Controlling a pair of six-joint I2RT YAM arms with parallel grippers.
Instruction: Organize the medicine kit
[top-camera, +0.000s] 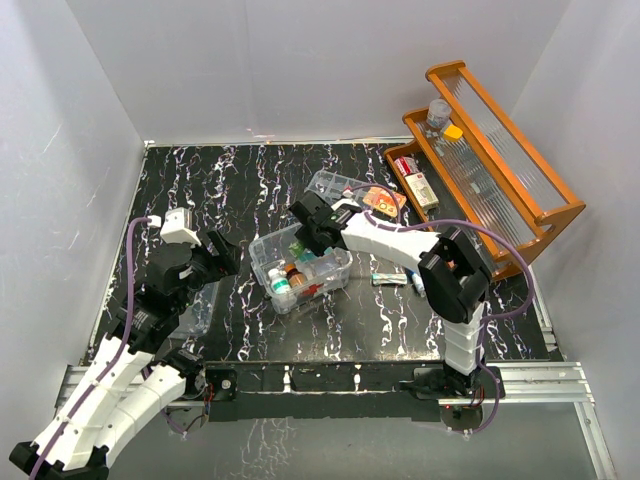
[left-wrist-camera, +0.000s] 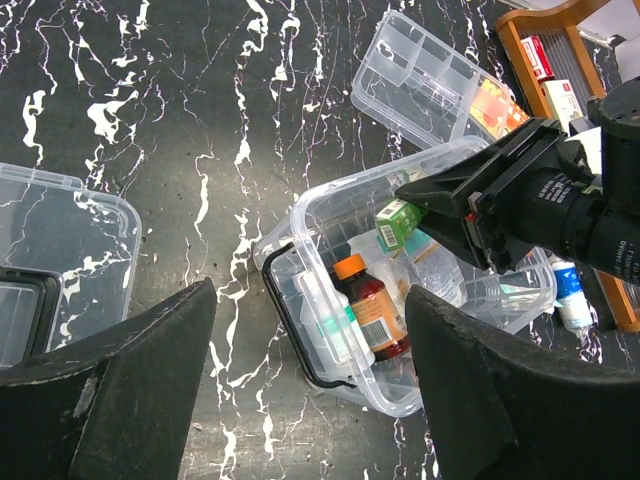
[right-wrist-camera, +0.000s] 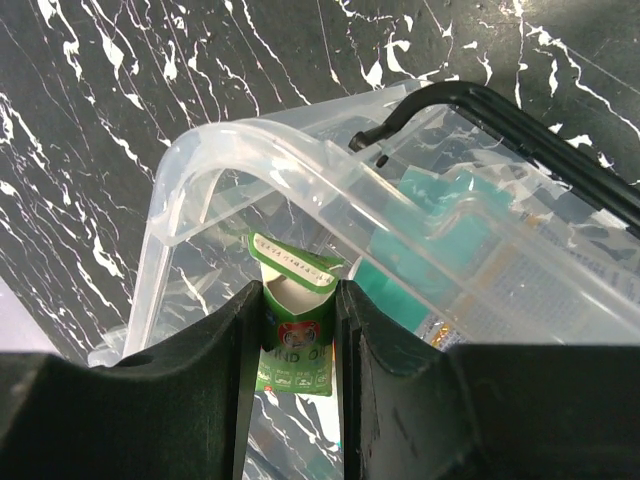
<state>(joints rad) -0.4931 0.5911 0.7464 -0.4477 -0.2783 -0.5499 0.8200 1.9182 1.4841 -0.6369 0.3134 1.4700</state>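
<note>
The right gripper pinched a green carton over the medicine kit. It needed lowering into a gap beside the brown bottle before release. The left gripper stood wide, empty.

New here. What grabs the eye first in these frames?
The right tool grips a small green box over the open medicine kit, mid-table, with bottles inside. The left tool hangs open to its left; an orange wooden rack stands at the back right.
</note>
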